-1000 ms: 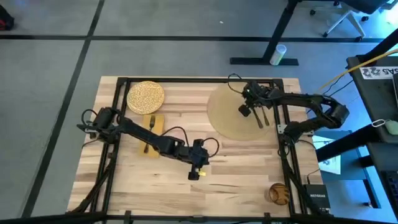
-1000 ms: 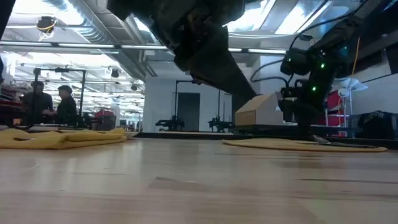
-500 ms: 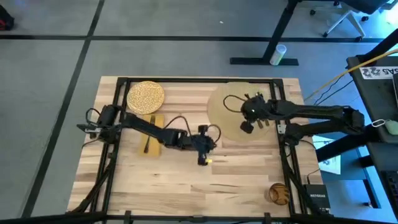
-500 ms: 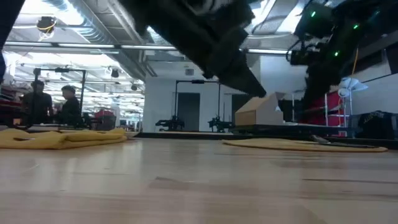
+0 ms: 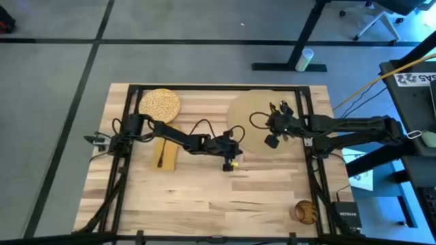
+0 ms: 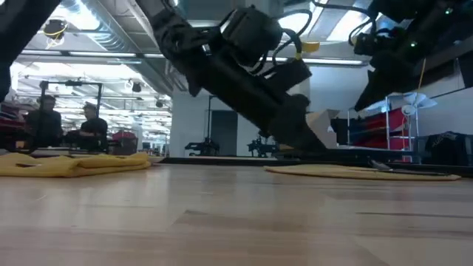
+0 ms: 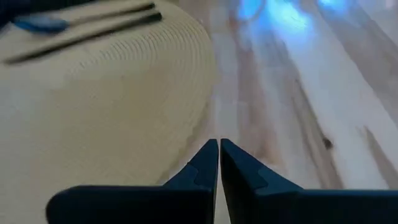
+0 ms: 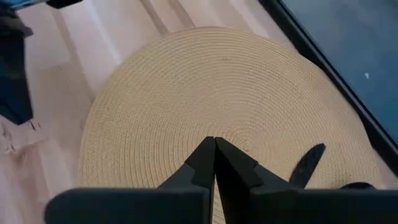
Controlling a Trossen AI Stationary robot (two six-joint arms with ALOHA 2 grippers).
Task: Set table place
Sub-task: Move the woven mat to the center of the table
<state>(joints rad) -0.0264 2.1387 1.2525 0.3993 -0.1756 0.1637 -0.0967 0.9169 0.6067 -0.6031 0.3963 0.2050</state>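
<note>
Both arms crowd the mat (image 5: 248, 116), bare table (image 5: 204, 204) in front

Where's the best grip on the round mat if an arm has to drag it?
Probably the mat rim nearest the table centre, beside the left gripper. It lies flat and thin, so only the edge gives fingers purchase. Come in low from the bare wood side; the utensils sit at the far side.
</note>
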